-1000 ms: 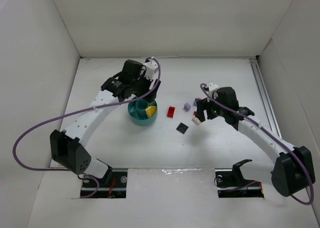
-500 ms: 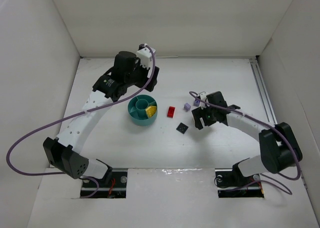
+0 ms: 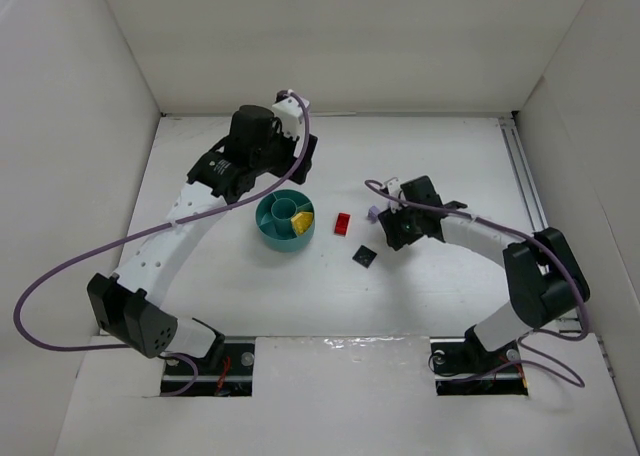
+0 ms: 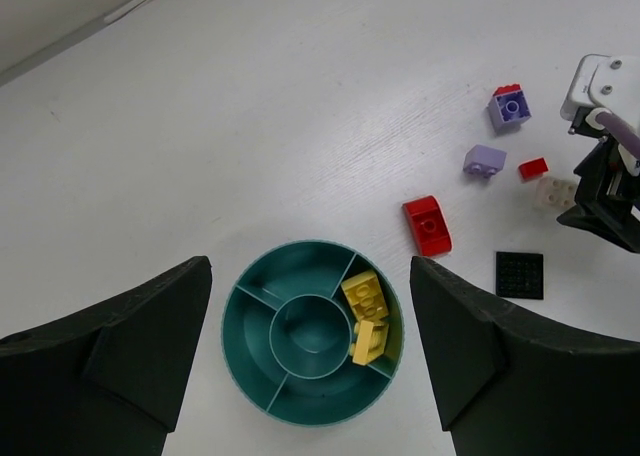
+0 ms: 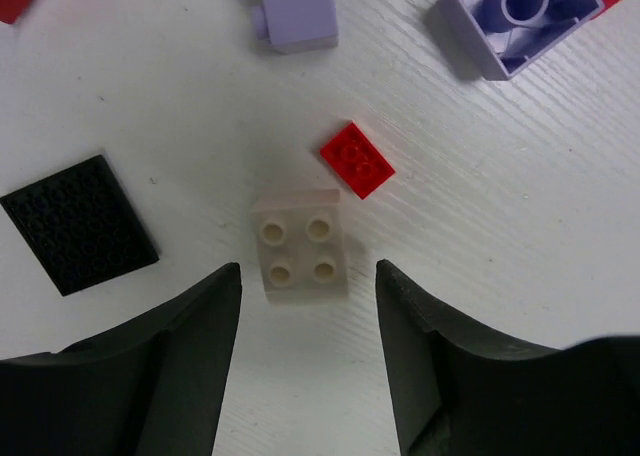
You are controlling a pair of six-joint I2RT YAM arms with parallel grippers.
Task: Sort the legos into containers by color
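The teal dish lies straight below my left gripper, which hangs open and empty above it. Two yellow legos lie in its right-hand wedge; the central cup and the other wedges hold nothing. On the table to the right are a red brick, a black plate, two lavender bricks, a tiny red brick and a white brick. My right gripper is low and open, the white brick just ahead of its tips, untouched.
White walls enclose the table on three sides. A metal rail runs along the right edge. Purple cables loop from both arms. In the top view the right arm curves in low from the right towards the loose bricks.
My left gripper rose higher above the dish. My right gripper moved straight down towards the white brick, and its jaws have narrowed.
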